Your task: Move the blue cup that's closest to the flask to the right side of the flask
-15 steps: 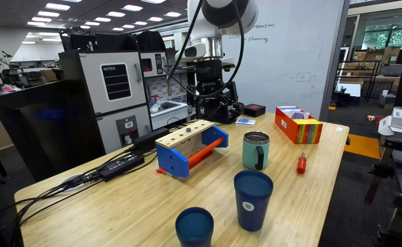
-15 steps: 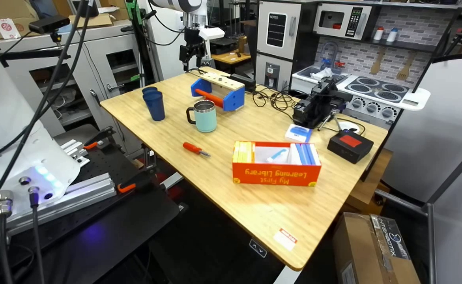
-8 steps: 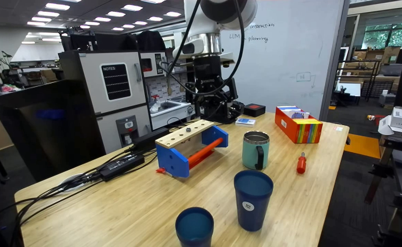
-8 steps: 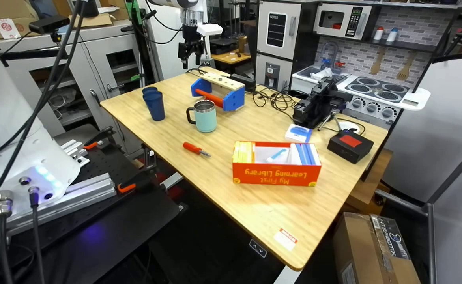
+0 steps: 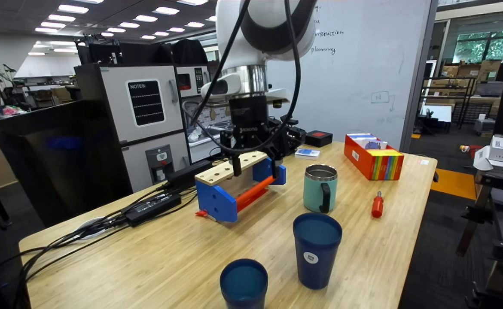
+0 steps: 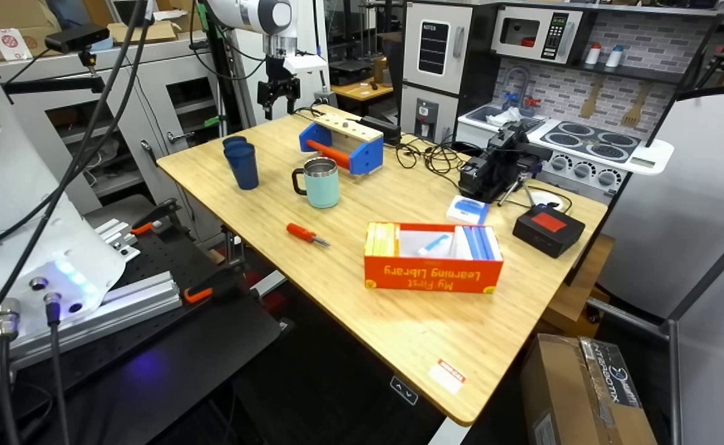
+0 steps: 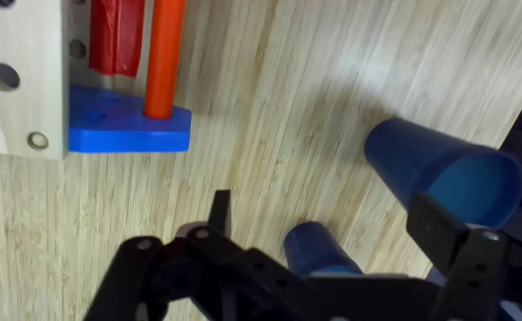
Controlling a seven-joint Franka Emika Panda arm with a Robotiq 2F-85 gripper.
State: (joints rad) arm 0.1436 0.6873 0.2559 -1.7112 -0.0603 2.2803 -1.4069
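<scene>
The blue cup (image 5: pixel 315 262) stands upright on the table, nearer the flask than the other blue cup (image 5: pixel 243 285). Both cups show in an exterior view, the blue cup (image 6: pixel 244 168) partly covering the other one (image 6: pixel 234 141). The flask (image 5: pixel 318 193), grey-green with a dark handle, also shows in an exterior view (image 6: pixel 323 185); it is out of the wrist view. My gripper (image 5: pixel 256 168) is open and empty, high above the table (image 6: pixel 337 272), apart from the cups. In the wrist view, one fingertip of my gripper (image 7: pixel 327 216) overlaps the rim of the blue cup (image 7: pixel 403 151).
A wooden and blue toy bench with a red bar (image 5: pixel 217 199) stands left of the flask. A red screwdriver (image 5: pixel 377 206) and a red box of books (image 5: pixel 373 159) lie to the flask's right. Black cables and adapters (image 5: pixel 152 208) run along the table's left edge.
My gripper has moved down and to the left in an exterior view, and left and slightly down in an exterior view. The cups and flask have not moved.
</scene>
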